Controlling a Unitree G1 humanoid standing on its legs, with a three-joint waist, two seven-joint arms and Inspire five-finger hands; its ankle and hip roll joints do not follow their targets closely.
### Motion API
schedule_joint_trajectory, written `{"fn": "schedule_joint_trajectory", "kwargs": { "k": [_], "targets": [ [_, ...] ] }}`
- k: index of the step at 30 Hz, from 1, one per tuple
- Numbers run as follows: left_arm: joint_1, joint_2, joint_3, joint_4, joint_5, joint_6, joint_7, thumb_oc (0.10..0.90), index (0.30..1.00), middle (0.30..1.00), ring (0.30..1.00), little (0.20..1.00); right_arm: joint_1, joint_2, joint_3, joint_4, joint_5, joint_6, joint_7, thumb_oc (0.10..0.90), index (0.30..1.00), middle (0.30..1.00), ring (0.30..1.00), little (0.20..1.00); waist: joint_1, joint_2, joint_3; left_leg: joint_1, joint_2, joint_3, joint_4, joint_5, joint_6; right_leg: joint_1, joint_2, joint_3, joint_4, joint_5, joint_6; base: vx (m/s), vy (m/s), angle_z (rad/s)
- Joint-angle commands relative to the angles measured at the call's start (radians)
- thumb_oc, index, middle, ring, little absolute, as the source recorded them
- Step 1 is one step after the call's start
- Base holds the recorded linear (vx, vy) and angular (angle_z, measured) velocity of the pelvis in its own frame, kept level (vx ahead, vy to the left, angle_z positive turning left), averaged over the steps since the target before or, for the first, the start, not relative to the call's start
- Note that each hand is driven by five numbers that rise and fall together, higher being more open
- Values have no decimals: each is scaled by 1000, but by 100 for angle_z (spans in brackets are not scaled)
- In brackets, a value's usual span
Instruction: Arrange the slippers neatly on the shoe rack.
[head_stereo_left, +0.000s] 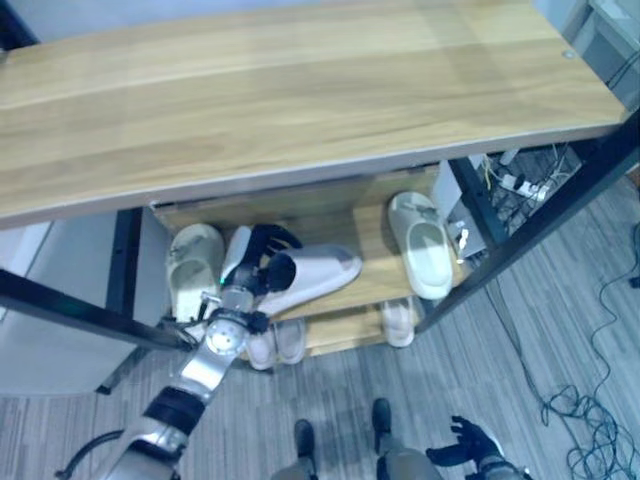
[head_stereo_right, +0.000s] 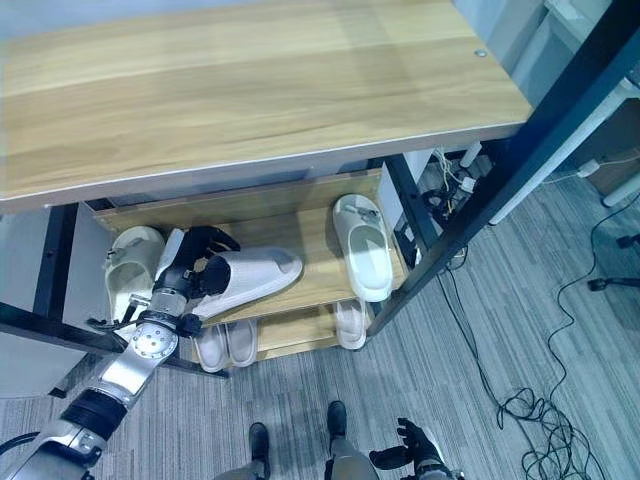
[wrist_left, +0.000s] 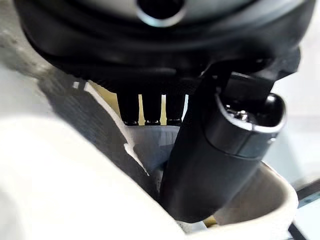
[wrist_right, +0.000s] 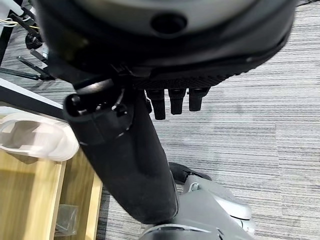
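On rack shelf (head_stereo_left: 372, 262), left hand (head_stereo_left: 262, 262) pinches slipper (head_stereo_left: 315, 275) at its heel; light, soft foam, likely flexes. Right hand (head_stereo_left: 462, 440) idle, relaxed.

cream slippers (head_stereo_left: 424, 246), light wood shoe rack (head_stereo_left: 300, 90)

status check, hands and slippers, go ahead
Left hand shut on white slipper, angled across middle shelf. Right hand open, low, idle. Beige slippers either side; nothing blocking.

Before me spreads a bare wooden tabletop (head_stereo_left: 300, 90) on black legs (head_stereo_left: 545, 225). Grey striped carpet (head_stereo_right: 520, 330) lies below, with loose cables (head_stereo_left: 590, 420) near my right.
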Motion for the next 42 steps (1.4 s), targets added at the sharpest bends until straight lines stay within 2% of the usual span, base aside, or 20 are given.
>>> {"fn": "schedule_joint_trajectory", "kwargs": {
  "k": [1,8,13,21,23,25,27,29,30,34,35,38,39,40,41,42],
  "targets": [
    [-93,-4,78,-121,-51,-130,0,400,300,300,300,300,28,-26,18,-14,-1,-12,-12,800,900,900,900,900,18,-1,-41,1,8,-13,-8,-34,-44,58,-6,3,6,-93,81,0,0,0],
    [43,-58,104,-323,-205,-172,-110,400,300,300,300,300,30,-20,13,-1,-12,-6,2,800,900,900,900,900,40,-2,-37,60,13,-19,-8,-44,-48,129,-2,-17,6,-113,80,12,-18,6],
    [168,-92,97,-458,-338,-153,-232,400,300,300,300,300,29,-24,13,4,-29,3,10,800,900,900,900,900,63,3,-33,107,26,-3,-8,-55,-50,172,0,-33,6,-123,83,19,-21,7],
    [214,-90,4,-438,-349,-121,-310,400,300,300,300,300,11,-44,24,-3,-41,9,19,800,900,900,900,900,71,14,-12,147,32,6,-8,-58,-49,207,-1,-43,6,-132,77,20,-4,-11],
    [199,-88,-31,-410,-349,-110,-315,400,300,300,300,300,-10,-54,29,-14,-36,10,13,800,900,900,900,900,69,17,24,134,32,3,5,-52,-47,195,-2,-45,13,-125,73,-143,-3,-2],
    [170,-84,-61,-387,-345,-106,-311,400,300,300,300,300,-41,-66,34,-31,-27,7,3,800,900,900,900,900,68,18,85,74,38,-6,55,-48,-45,127,-12,-54,75,-125,61,-291,-29,-3],
    [118,-81,-96,-354,-333,-104,-297,400,300,300,300,300,-80,-78,40,-45,-11,3,-12,800,900,900,900,900,65,14,142,-51,42,-21,147,-57,-44,2,-27,-61,171,-138,51,-362,-47,2],
    [96,-81,-109,-325,-324,-101,-288,400,300,300,300,300,-94,-88,37,-52,-2,4,-23,800,900,900,900,900,67,11,131,-179,42,-39,228,-67,-43,-107,-45,-81,256,-159,43,-267,-39,11],
    [85,-86,-111,-303,-309,-95,-280,400,300,300,300,300,-100,-95,30,-58,12,-1,-34,800,900,900,900,900,68,12,125,-266,44,-50,298,-86,-30,-194,-55,-85,337,-190,34,-233,-12,12],
    [42,-71,-125,-290,-248,-95,-242,400,300,300,300,300,-140,-108,7,-60,52,-13,-71,800,900,900,900,900,67,10,152,-463,52,-58,496,-136,-16,-383,-80,-78,521,-228,24,-154,16,0],
    [41,-71,-125,-290,-248,-95,-242,400,300,300,300,300,-141,-108,7,-60,52,-13,-71,800,900,900,900,900,68,10,148,-470,53,-58,501,-138,-16,-390,-81,-78,525,-230,24,-137,28,-7],
    [-31,-50,-122,-302,-178,-107,-174,400,300,300,300,300,-189,-122,-48,-117,127,-59,-141,800,900,900,900,900,55,16,179,-712,63,-79,732,-204,-1,-620,-100,-65,732,-291,7,-165,34,-5],
    [-32,-50,-123,-302,-178,-108,-173,400,300,300,300,300,-190,-122,-48,-117,127,-58,-141,800,900,900,900,900,55,16,173,-723,63,-80,739,-207,0,-630,-100,-65,738,-294,7,-54,53,-2],
    [-67,-46,-113,-304,-151,-114,-131,400,300,300,300,300,-210,-126,-57,-155,154,-82,-163,800,900,900,900,900,52,19,179,-797,62,-102,839,-282,3,-707,-106,-43,830,-359,8,22,50,6],
    [-85,-40,-106,-306,-138,-117,-110,400,300,300,300,300,-212,-127,-65,-178,166,-89,-172,800,900,900,900,900,48,21,184,-850,58,-106,895,-302,5,-761,-108,-34,888,-369,10,25,51,5],
    [-87,-40,-107,-305,-138,-117,-109,400,300,300,300,300,-212,-127,-66,-179,166,-89,-172,800,900,900,900,900,48,22,179,-861,58,-106,903,-306,6,-772,-109,-33,897,-373,11,-38,56,4]
  ]
}}
